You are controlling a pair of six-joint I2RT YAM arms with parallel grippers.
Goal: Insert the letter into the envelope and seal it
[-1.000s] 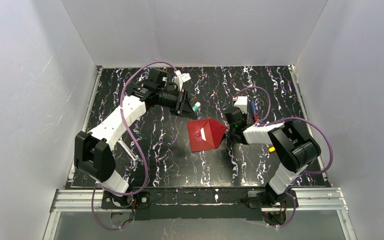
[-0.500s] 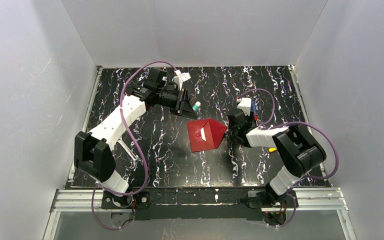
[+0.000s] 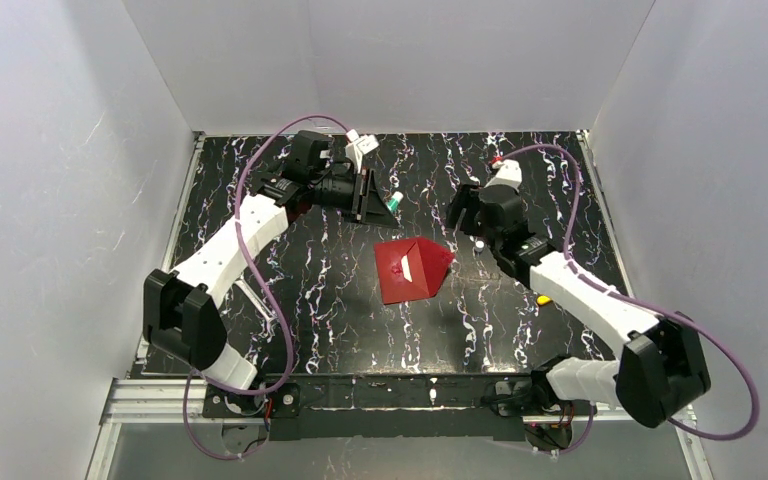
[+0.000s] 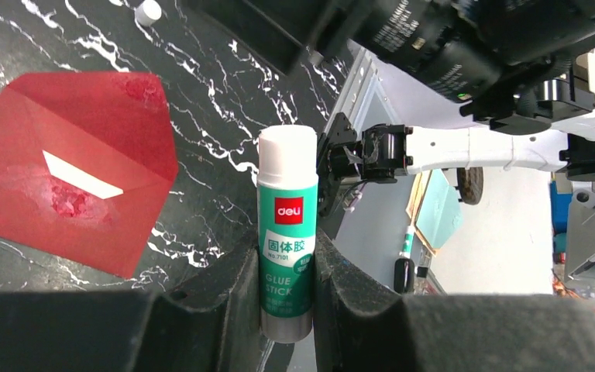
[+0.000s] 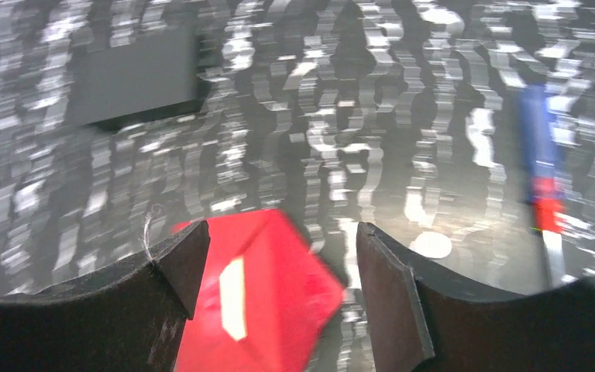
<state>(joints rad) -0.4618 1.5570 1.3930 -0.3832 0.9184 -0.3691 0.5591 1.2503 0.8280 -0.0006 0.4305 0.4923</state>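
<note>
Envelope (image 3: 412, 268) lies flat at mid-table, its pointed end toward the right arm, and a cream sliver of the letter (image 3: 407, 270) shows through a slit in the red face. The letter looks to be inside, but the seam is not tight. Dull smears on the paper suggest glue is already on it. The left gripper (image 3: 372, 197) hangs beyond the envelope, over the far side of the table, its jaws closed narrowly on a glue stick (image 4: 287, 232) held white end up. The right gripper (image 3: 458, 224) hovers just past the point with its jaws spread wide and nothing between them. From its wrist view the red tip sits below the gap, though that picture is blurred. The step in hand appears to be bringing the right gripper to the glue stick. Pressing the flap shut likely goes best if the right arm comes straight down and lays a finger flat on the flap near the slit. It should then rub outward along the glued edge rather than push sideways, since a light envelope may slide on this table. Catching the point from below would lift the flap again. The glue stick is best kept clear of the paper meanwhile.
</note>
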